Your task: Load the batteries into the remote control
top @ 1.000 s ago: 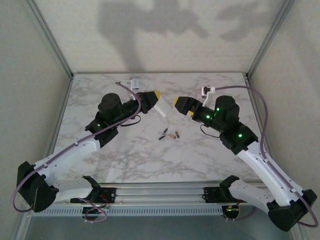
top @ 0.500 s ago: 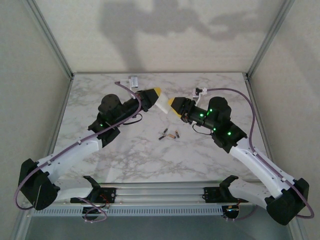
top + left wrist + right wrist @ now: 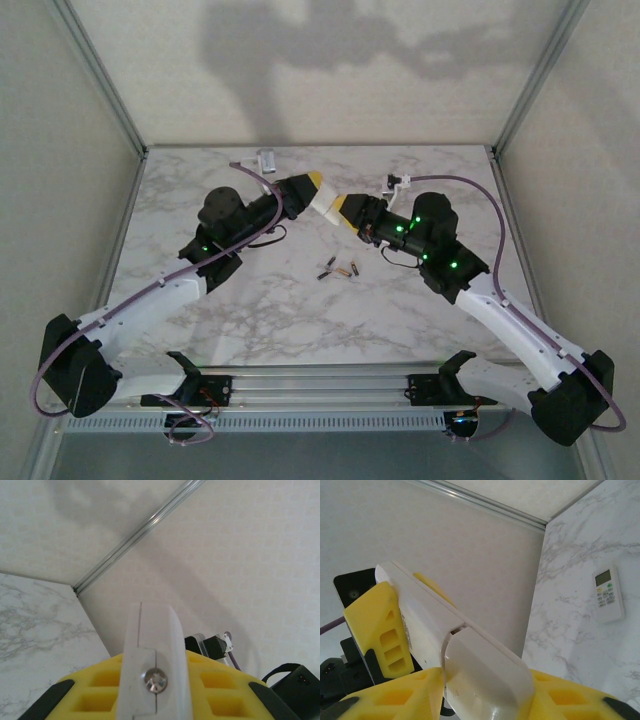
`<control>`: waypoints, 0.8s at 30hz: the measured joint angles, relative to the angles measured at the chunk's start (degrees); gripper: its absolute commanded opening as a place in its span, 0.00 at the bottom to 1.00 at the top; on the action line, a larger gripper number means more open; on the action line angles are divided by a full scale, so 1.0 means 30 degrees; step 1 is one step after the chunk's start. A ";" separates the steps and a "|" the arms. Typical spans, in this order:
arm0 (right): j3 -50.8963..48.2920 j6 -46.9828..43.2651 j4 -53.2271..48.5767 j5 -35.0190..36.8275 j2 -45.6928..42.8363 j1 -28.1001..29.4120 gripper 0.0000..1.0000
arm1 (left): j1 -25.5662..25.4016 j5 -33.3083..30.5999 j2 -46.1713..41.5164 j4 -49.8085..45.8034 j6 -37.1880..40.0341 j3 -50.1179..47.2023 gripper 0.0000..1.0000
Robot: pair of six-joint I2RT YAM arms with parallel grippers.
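right gripper (image 3: 345,210) moved in, closing on remote (image 3: 326,202); left gripper (image 3: 312,185) still holding

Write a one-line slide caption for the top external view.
Left gripper holds and right gripper closes on a white remote; batteries lie on the table.

arms raised, left gripper (image 3: 312,187), right gripper (image 3: 347,209) (only left clamped, tips close)
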 measured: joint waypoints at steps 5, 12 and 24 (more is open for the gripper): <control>-0.0007 -0.0022 0.0022 -0.0051 0.0299 0.0029 0.30 | 0.0138 -0.0219 0.0117 -0.0262 -0.0437 0.0000 0.00; -0.0364 -0.0131 0.0656 0.0058 0.0306 0.0029 0.21 | 0.0823 0.0138 0.0102 -0.0430 -0.2025 -0.0015 0.00; -0.2288 0.0299 0.2237 -0.0831 0.0022 -0.0015 0.17 | 0.1552 0.1129 -0.0590 -0.0685 -0.3738 -0.1603 0.00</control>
